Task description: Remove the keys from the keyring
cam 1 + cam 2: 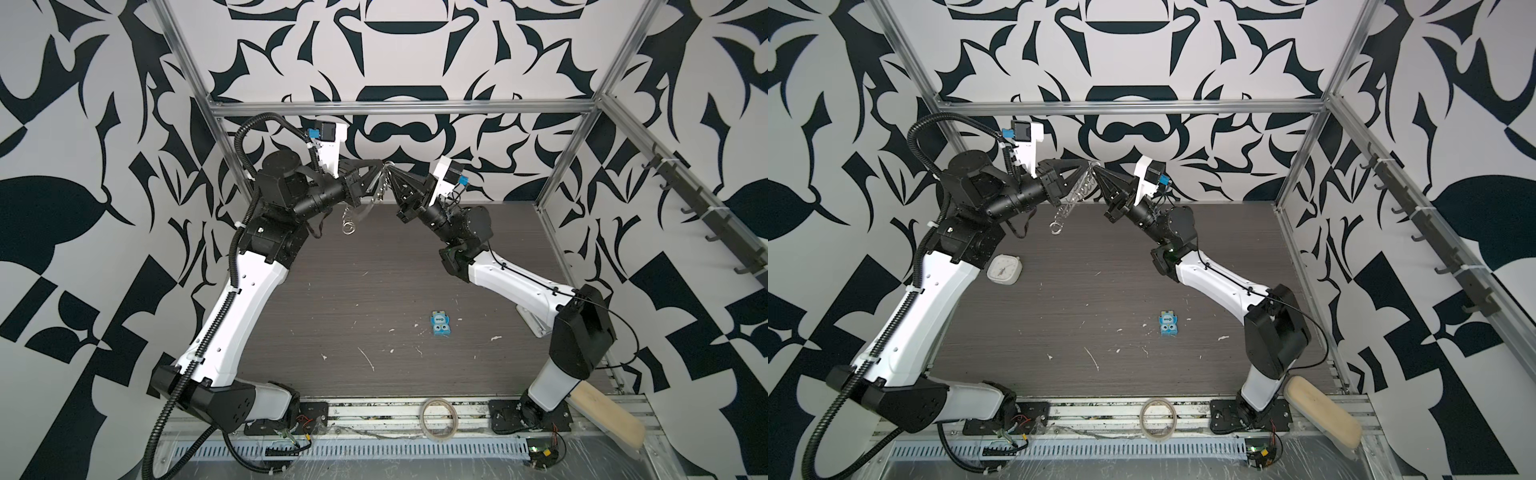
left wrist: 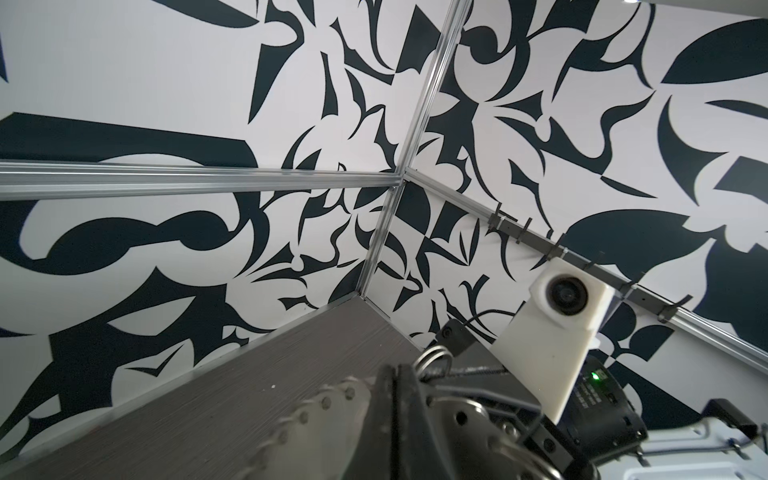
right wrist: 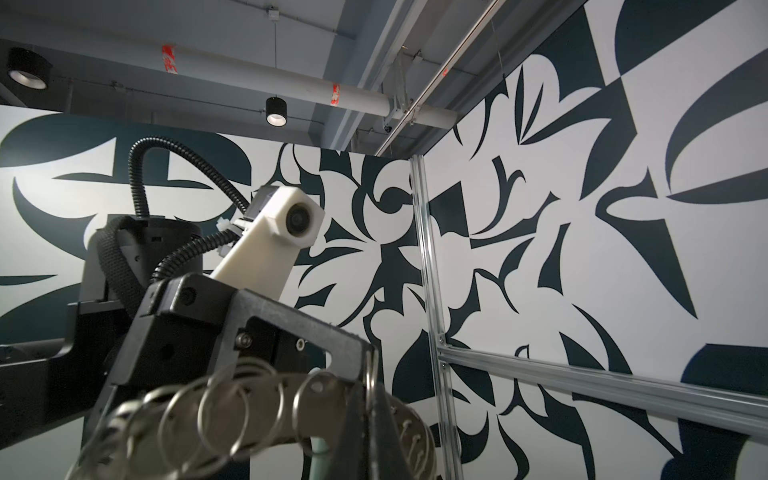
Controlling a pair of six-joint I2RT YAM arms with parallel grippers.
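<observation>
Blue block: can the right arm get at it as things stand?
Probably not yet: the right end effector is shut on the keyring, raised at the back with the left end effector. The table around the block looks free otherwise.

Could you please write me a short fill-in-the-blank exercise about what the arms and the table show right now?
1. The left claw and right claw hold the keyring in the air, both with jaws ___.
2. The block with cartoon eyes is coloured ___.
3. Of the block and the tape roll, only the ___ lies on the dark table.

Missing words: shut; blue; block.
</observation>
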